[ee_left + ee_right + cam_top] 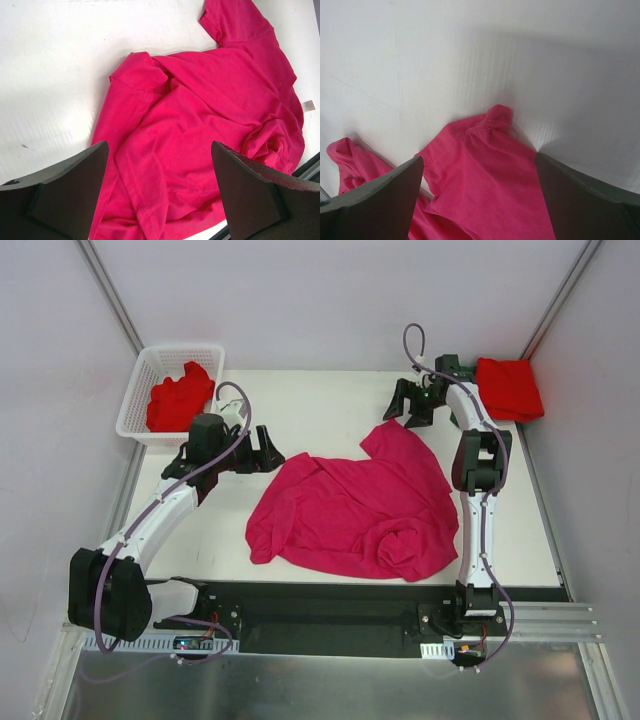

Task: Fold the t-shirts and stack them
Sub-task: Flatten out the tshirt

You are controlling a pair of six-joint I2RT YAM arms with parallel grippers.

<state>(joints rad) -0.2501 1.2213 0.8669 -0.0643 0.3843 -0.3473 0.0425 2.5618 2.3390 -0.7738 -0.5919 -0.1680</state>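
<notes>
The crumpled magenta-pink t-shirt (350,510) lies between your hands, just beneath both. It looks soft, light and limp, so expect sagging and bunching. Left gripper (265,455) and right gripper (410,410) gape wide, holding nothing. Pinch the sleeve (497,117) ahead of the right fingers.

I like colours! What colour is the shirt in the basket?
Bright red. The shirt in the basket shows best from the top camera.

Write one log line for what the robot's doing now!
pink t-shirt: crumpled, unfolded | left pincer: open, over its edge | right pincer: open, over its sleeve
</notes>
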